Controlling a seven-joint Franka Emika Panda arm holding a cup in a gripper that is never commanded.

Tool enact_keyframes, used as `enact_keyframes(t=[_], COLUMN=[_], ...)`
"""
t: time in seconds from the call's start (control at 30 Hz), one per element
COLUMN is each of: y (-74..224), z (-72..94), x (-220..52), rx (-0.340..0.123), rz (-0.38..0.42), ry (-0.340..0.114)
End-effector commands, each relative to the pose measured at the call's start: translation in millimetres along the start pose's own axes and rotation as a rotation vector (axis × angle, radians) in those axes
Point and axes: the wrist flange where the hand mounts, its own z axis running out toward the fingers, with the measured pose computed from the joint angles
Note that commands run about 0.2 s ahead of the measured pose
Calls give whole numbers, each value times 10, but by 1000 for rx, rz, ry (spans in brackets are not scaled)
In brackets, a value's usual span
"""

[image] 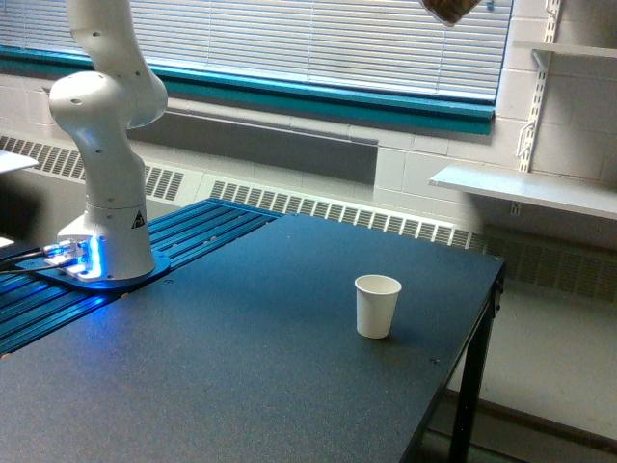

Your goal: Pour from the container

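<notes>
The container [448, 9] shows only as a small clear tip with brown granular matter inside, cut off by the top edge of the exterior view, high above the table. The gripper holding it is out of the frame, so its fingers do not show. A white paper cup [377, 306] stands upright on the dark table [251, 376], toward the exterior view's right, well below the container and a little to its left. Nothing is falling between the two.
The arm's white base [106, 212] stands on a blue-lit mount at the exterior view's left. The table's right edge [487, 318] drops off close to the cup. A white shelf [525, 188] juts from the wall behind, below window blinds.
</notes>
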Motion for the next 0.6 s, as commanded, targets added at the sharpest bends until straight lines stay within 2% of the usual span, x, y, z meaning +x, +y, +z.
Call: enact_keyframes(t=[0.03,0.33,0.6], y=[-9,22,53], z=[-86,-127,-81], x=[17,-96,-372], rx=[6,11,17], rz=[-12,-55,-124], ry=[22,22,-9])
